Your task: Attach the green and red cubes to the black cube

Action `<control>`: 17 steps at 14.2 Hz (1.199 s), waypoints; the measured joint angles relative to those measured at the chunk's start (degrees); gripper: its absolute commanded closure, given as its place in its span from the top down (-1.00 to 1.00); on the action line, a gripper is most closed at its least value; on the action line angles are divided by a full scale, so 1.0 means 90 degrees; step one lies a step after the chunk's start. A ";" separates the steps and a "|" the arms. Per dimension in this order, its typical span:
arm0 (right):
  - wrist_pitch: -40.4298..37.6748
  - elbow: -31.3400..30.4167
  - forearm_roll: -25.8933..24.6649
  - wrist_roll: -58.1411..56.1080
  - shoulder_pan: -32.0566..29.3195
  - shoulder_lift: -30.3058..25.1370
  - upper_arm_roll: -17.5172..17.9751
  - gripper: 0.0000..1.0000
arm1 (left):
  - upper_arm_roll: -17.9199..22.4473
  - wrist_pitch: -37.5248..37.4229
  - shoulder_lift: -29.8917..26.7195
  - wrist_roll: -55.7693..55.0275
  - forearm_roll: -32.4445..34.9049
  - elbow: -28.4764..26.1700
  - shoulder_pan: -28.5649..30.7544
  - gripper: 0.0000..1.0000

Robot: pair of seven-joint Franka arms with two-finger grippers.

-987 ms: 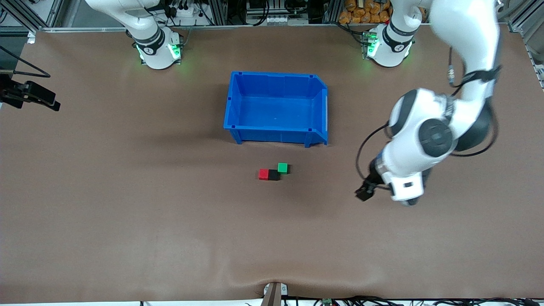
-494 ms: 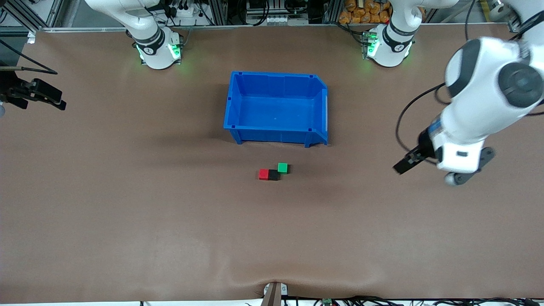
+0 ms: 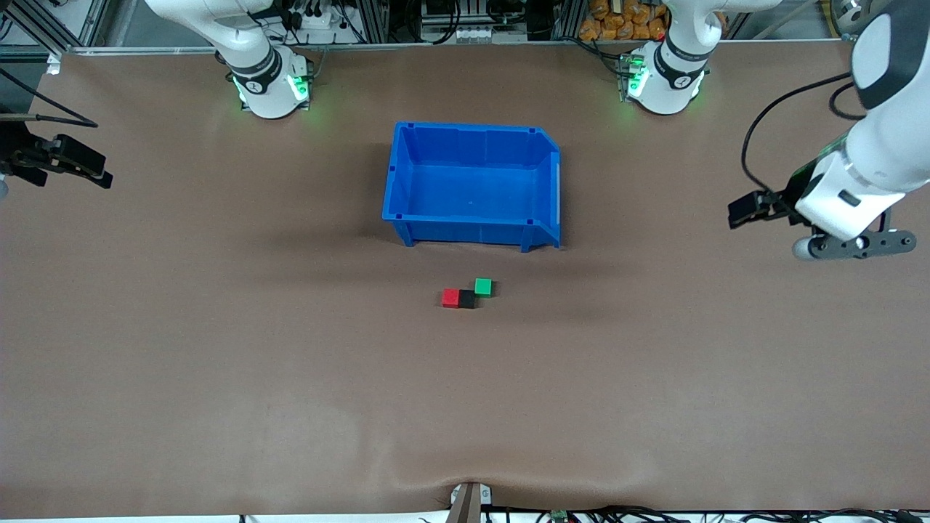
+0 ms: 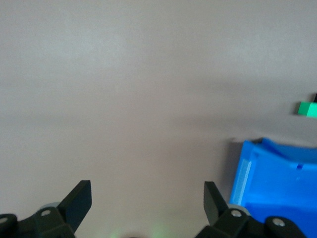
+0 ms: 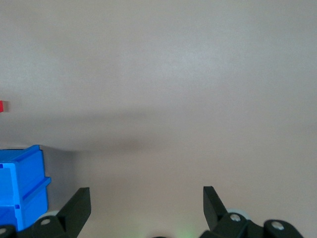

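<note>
The red cube [image 3: 450, 298] and the black cube [image 3: 467, 299] sit side by side and touching on the table, nearer the front camera than the blue bin. The green cube [image 3: 483, 286] sits against the black cube's corner, slightly closer to the bin. My left gripper [image 3: 748, 209] is open and empty, up over bare table at the left arm's end, well away from the cubes. Its wrist view [image 4: 147, 198] shows the green cube [image 4: 308, 108] at the frame edge. My right gripper [image 3: 93, 174] waits open and empty at the right arm's end [image 5: 147, 198]. The red cube [image 5: 1, 106] just shows in its view.
An empty blue bin [image 3: 398, 181] stands mid-table between the cubes and the arm bases. It also shows in the left wrist view [image 4: 277, 173] and the right wrist view [image 5: 20, 183]. The brown table surface spreads wide around the cubes.
My left arm has swung away from the cubes toward its own end of the table, gripper open and empty throughout. The cubes and the right gripper have stayed put.
</note>
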 measured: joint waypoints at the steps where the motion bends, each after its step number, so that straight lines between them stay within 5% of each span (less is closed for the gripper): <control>1: -0.0004 0.0000 0.0000 0.0000 0.0000 0.0001 0.0000 1.00 | 0.0027 -0.0135 -0.0120 0.0147 0.0000 -0.0006 0.0004 1.00; 17: -0.0087 0.0001 -0.0002 0.0000 -0.0012 0.0001 -0.0023 1.00 | 0.0050 -0.0609 -0.0640 0.0820 0.0001 0.0109 0.0046 1.00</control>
